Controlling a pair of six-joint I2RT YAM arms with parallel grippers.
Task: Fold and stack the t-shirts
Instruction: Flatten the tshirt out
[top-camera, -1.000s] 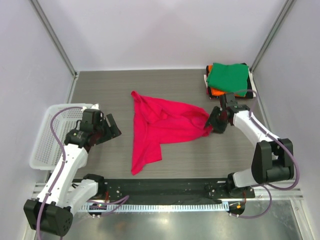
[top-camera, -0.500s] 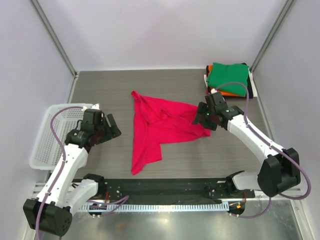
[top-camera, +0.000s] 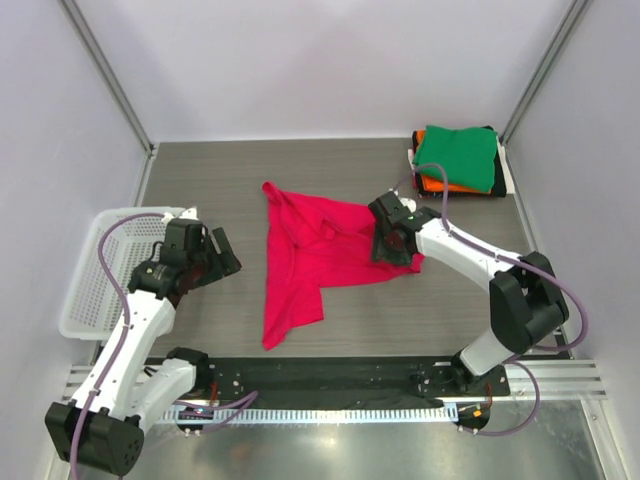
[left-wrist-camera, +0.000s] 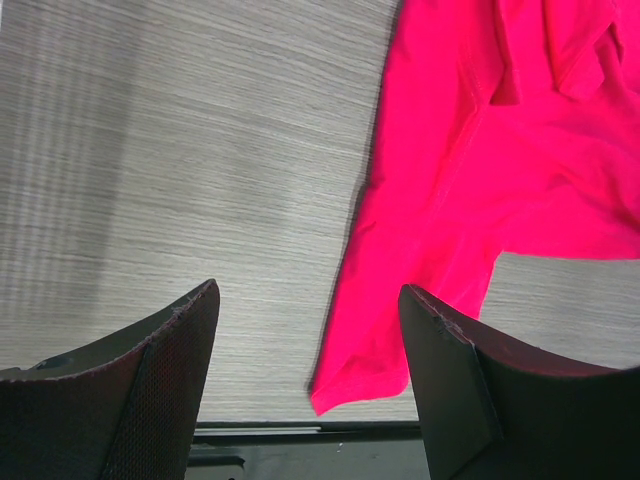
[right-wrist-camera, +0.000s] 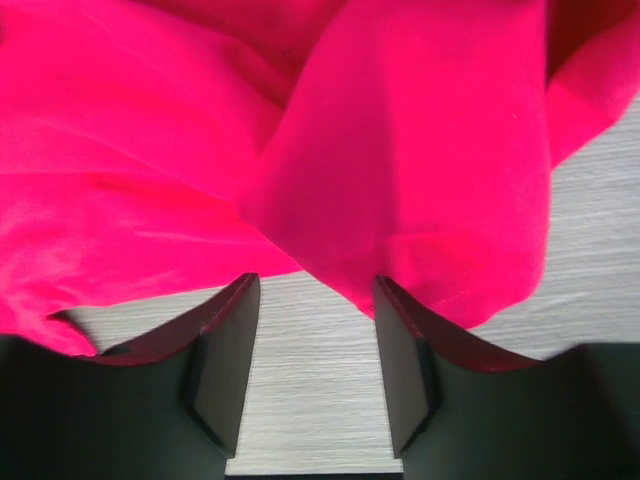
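Tabletop (top-camera: 230, 180): grey wood-grain surface; it carried every piece of cloth in view.

Pink-red shirt (top-camera: 310, 260): it lay crumpled and half spread near the middle of the tabletop, with one long flap running toward the near edge and a bunched part on the right.

How the shirt would handle: it looked light, limp and thin. It would likely sag and drag if lifted by one point, and it was not fragile. Two pinches on hem corners or shoulder seams looked the best hold, with the gripper tips low against the tabletop.

Basket (top-camera: 85, 290): white mesh, at the left edge, well apart from the shirt.

Folded stack (top-camera: 455, 158): it sat in the far right corner, green on top with orange, dark and white edges showing beneath.

Left gripper (left-wrist-camera: 308, 300): wide open and holding nothing, it hung over bare tabletop just beside the shirt's left edge.

Right gripper (right-wrist-camera: 312, 300): partly open above the bunched right side. A fold of cloth reached its tips, but bare tabletop showed between the fingers and nothing looked pinched.

Hard to make out: collar, sleeves and hem could not be told apart in the crumple. The layers under the right gripper were hidden from above, and the number of shirts in the stack was unclear.
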